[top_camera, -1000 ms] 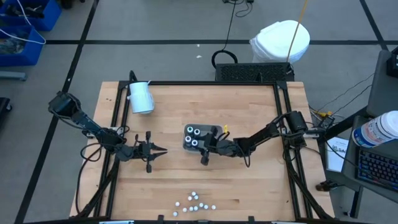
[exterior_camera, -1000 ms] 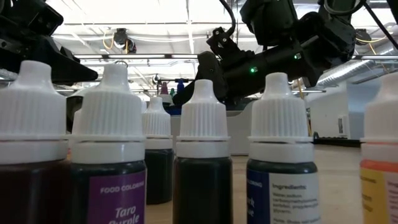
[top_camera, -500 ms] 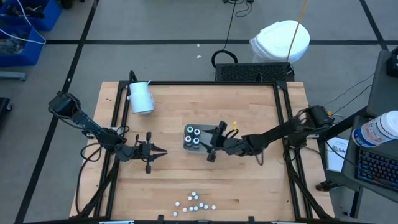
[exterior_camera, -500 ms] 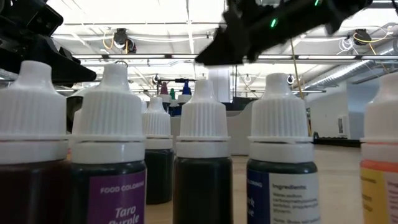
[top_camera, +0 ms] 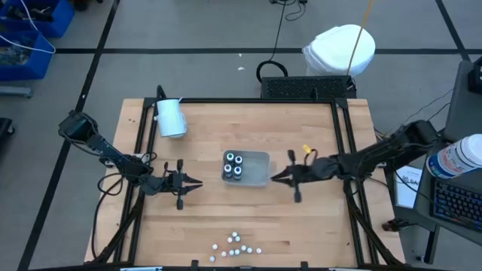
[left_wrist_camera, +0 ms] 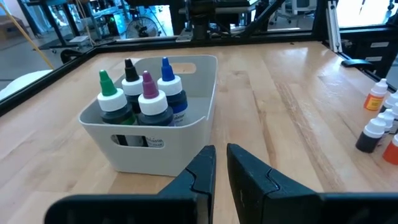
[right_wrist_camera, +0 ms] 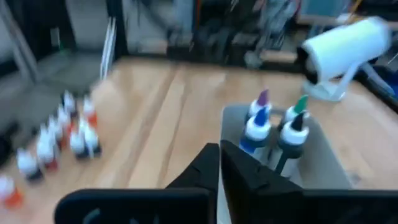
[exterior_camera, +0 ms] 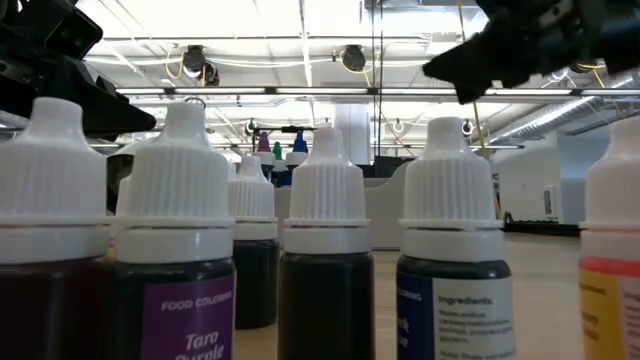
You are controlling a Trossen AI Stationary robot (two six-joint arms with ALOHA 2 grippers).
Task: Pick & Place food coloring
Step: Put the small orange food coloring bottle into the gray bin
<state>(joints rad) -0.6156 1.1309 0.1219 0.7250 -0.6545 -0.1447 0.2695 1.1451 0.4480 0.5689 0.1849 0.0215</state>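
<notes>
Four food coloring bottles (top_camera: 234,166) are standing in the grey tray (top_camera: 257,170) at the middle of the desk (top_camera: 301,128), while the rest (top_camera: 236,245) are clustering near its front edge. The right gripper (top_camera: 276,178) is hovering just beside the tray, jaws pressed together and holding nothing. The left gripper (top_camera: 197,182) is waiting on the tray's other side, jaws nearly together, empty

From above, the loose bottles (top_camera: 235,245) at the table's near edge are white specks, too small to count or tell their colours. At table height, the bottles (exterior_camera: 325,250) in front fill the picture, cut off below and at both sides, hiding much of the table behind. The right wrist's picture is smeared; labels cannot be read. The tray's (left_wrist_camera: 193,127) front wall hides the four bottles' (left_wrist_camera: 140,99) lower halves.
</notes>
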